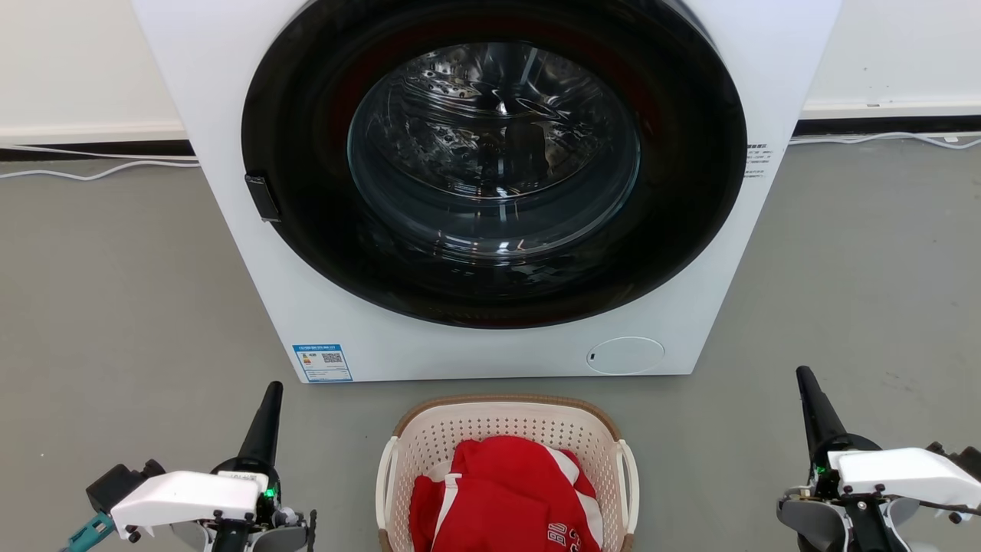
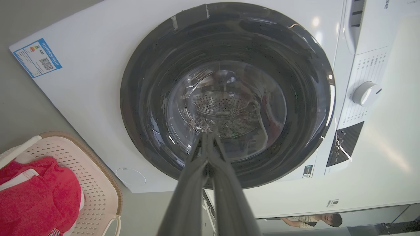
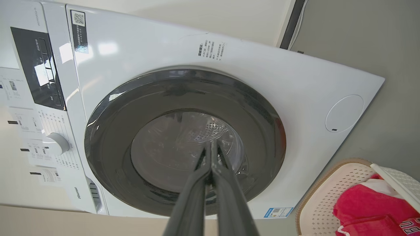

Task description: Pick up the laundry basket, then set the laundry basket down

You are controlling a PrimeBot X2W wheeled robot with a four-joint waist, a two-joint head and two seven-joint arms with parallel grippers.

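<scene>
The laundry basket [image 1: 490,426] is cream-white and perforated, with a brown rim and white loop side handles. It stands on the grey floor just in front of the washing machine, with red and white clothing [image 1: 506,494] inside. My left gripper [image 1: 272,392] is shut and empty, to the basket's left and apart from it. To its right, my right gripper [image 1: 803,377] is also shut and holds nothing. In the left wrist view the basket [image 2: 98,183] sits at lower left of the shut left gripper [image 2: 207,135]. The right wrist view has the basket [image 3: 323,196] at lower right of the shut right gripper [image 3: 210,144].
A white front-loading washing machine [image 1: 230,192] with a closed dark round door [image 1: 494,161] stands right behind the basket. Cables [image 1: 92,172] run along the wall base. Grey floor [image 1: 115,291] lies on both sides. A person [image 2: 315,220] shows in the left wrist view.
</scene>
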